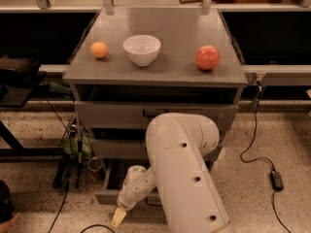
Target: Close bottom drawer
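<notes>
The bottom drawer [108, 192] of the grey cabinet [155, 76] is the lowest of three and stands pulled out partway. Its left end, front left corner and part of its front with the handle show. My white arm [182, 174] covers much of the rest of it. My gripper [118, 218] hangs at the end of the arm, low near the floor, just in front of the drawer's front panel towards its left end. Whether it touches the panel I cannot tell.
An orange [99, 49], a white bowl [142, 49] and a red apple [207, 57] sit on the cabinet top. The top drawer [112, 115] and middle drawer [114, 148] are nearly shut. Cables and a power brick [277, 179] lie on the floor at right. There is green clutter [77, 144] at left.
</notes>
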